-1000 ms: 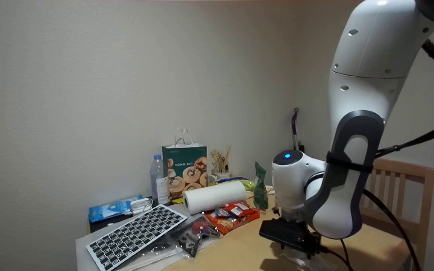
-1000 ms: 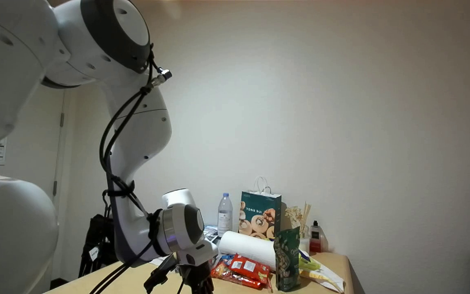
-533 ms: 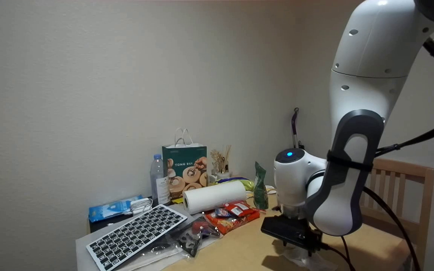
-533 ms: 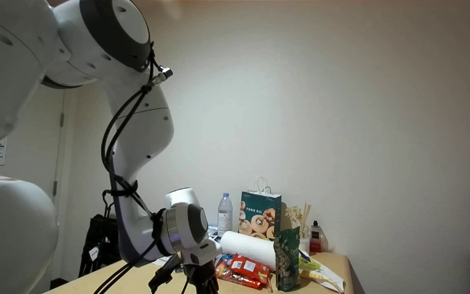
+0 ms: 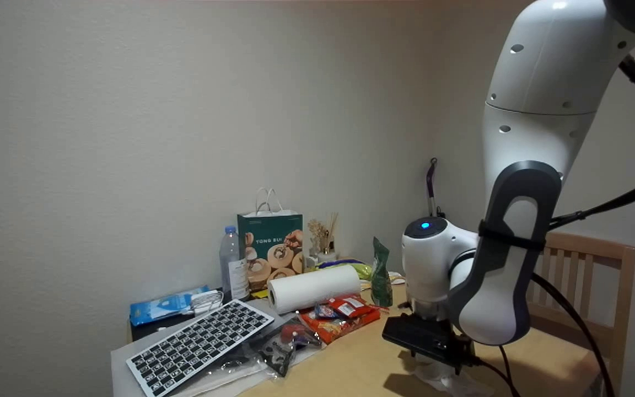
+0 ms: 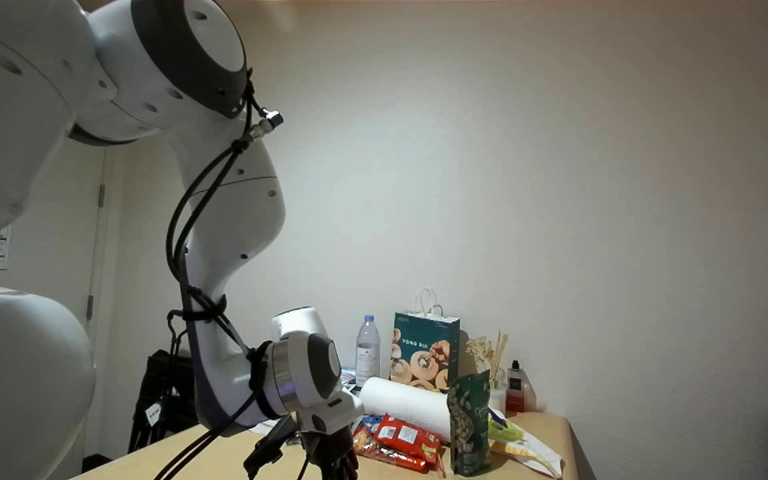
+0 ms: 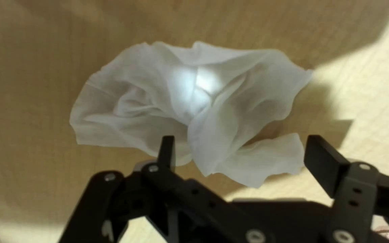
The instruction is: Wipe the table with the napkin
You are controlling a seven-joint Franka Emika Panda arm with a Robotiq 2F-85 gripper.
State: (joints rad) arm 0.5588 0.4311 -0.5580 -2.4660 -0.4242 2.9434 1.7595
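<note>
The napkin (image 7: 211,111) is a crumpled white tissue lying on the light tan wooden table (image 7: 29,175). In the wrist view it fills the middle, with its lower folds between and just beyond my fingers. My gripper (image 7: 241,148) is open, with its fingers wide apart and nothing pinched between them. I cannot tell whether a finger touches the tissue. In an exterior view the napkin (image 5: 444,380) shows partly below the gripper, at the lower edge, and the table (image 5: 345,366) spreads around it. The table (image 6: 224,460) also shows in an exterior view, where the fingertips and napkin are out of view.
A paper towel roll (image 5: 315,288), red snack packets (image 5: 342,317), a green pouch (image 5: 381,275), a paper bag (image 5: 270,248) and a bottle (image 5: 233,264) stand at the back. A keyboard (image 5: 202,347) and plastic bags lie at one side. A wooden chair (image 5: 587,275) stands behind the arm.
My arm and gripper have shifted slightly to the right in both exterior views, mostly in the first half second. The napkin stays in place on the table.
</note>
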